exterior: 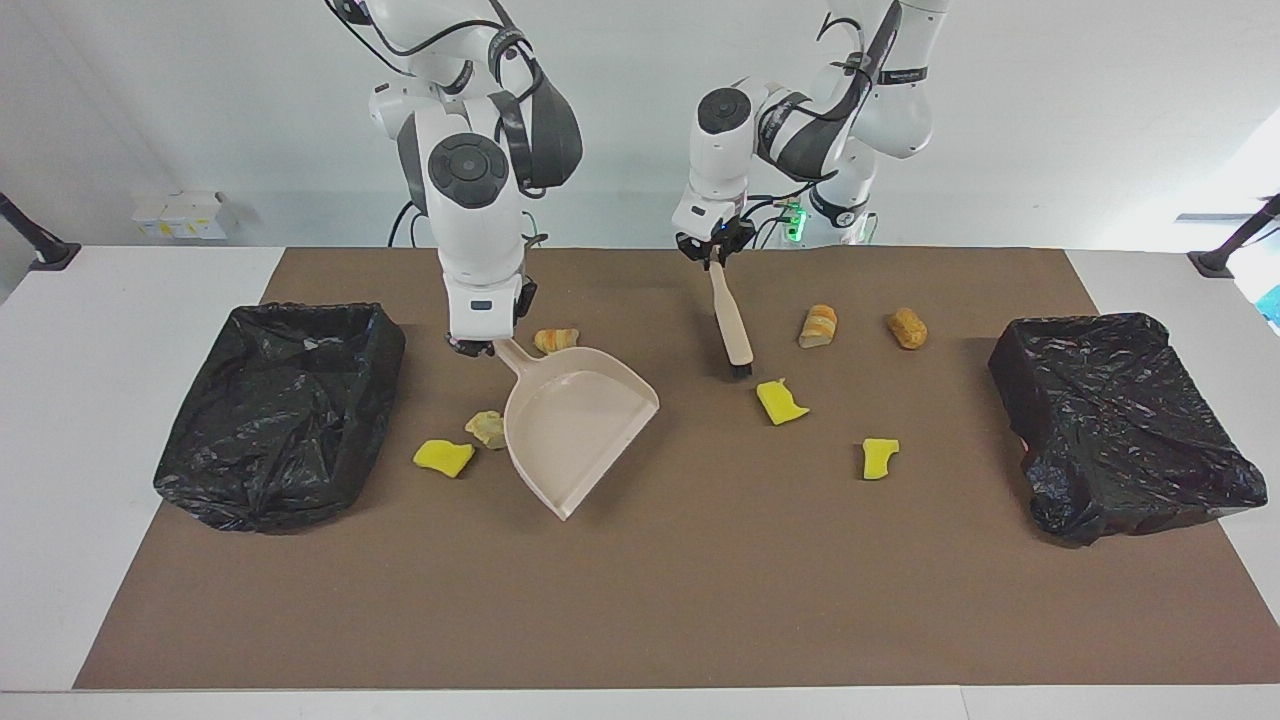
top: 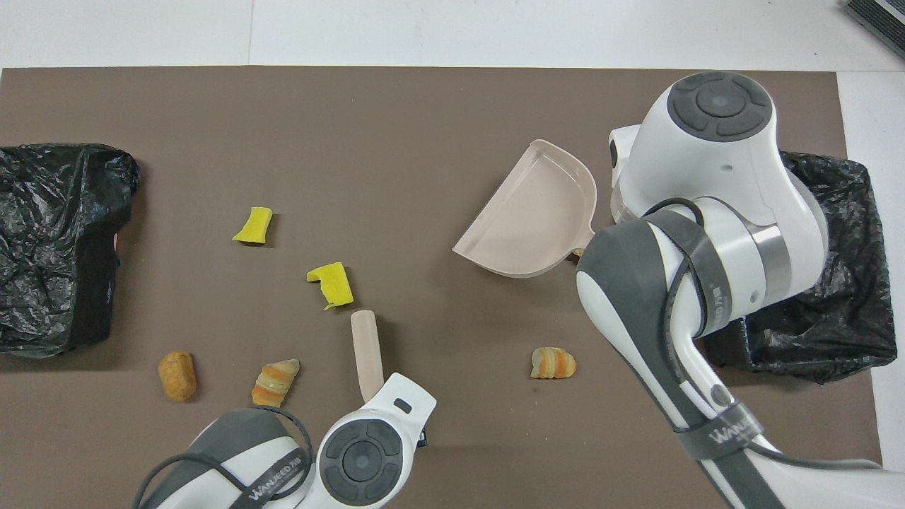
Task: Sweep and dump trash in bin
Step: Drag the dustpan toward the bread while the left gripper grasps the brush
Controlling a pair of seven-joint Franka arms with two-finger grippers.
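My right gripper (exterior: 478, 346) is shut on the handle of the beige dustpan (exterior: 575, 425) (top: 530, 212), held low over the mat with its lip turned toward the left arm's end. My left gripper (exterior: 712, 258) is shut on the beige brush (exterior: 733, 325) (top: 366, 353), bristles down near a yellow chunk (exterior: 781, 401). More trash: a yellow chunk (exterior: 443, 457) and a tan lump (exterior: 487, 428) beside the pan's back wall, a bread lump (exterior: 555, 340) by its handle, two bread lumps (exterior: 819, 325) (exterior: 907, 327), and another yellow chunk (exterior: 879, 457).
Two bins lined with black bags stand on the brown mat, one at the right arm's end (exterior: 280, 410) and one at the left arm's end (exterior: 1120, 420). In the overhead view the right arm's wrist covers part of the bin (top: 834, 297).
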